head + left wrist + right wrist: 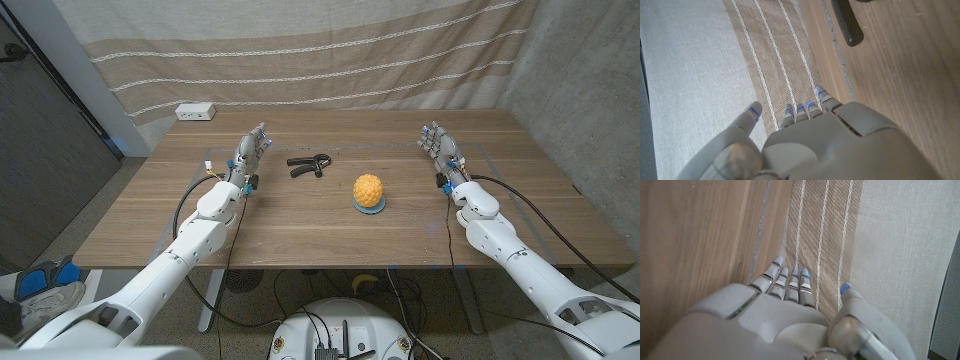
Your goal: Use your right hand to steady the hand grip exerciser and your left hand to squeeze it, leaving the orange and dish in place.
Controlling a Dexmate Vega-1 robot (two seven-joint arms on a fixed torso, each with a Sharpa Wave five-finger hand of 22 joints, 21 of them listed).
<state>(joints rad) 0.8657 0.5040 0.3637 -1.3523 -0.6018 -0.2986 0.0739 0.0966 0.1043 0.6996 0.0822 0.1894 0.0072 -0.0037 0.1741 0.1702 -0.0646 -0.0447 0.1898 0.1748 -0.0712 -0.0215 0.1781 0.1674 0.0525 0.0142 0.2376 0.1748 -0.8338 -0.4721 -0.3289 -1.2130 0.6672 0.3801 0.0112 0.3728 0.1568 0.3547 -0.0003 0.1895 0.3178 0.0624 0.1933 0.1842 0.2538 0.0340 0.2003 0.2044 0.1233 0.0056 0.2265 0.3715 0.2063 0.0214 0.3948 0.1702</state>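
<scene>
Fingers (259, 133) on both hands are extended and hold nothing, your left hand (249, 155) just beside the hand grip exerciser (309, 164), which lies at ten o'clock from the orange (368, 188) on its dish (369, 207); bring your right hand (442, 151) across the bench (300, 230), passing behind the fruit.

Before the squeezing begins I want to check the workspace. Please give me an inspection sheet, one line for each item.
Surface: wooden table, bare wood around the things.
Job's things: black hand grip exerciser lies untouched; orange sits on a small blue dish.
Clutter: white power strip at the far left corner.
Hands: left hand and right hand hold nothing, fingers extended.
Cables: black cables run along both arms.
Surroundings: striped curtain behind the table.
</scene>
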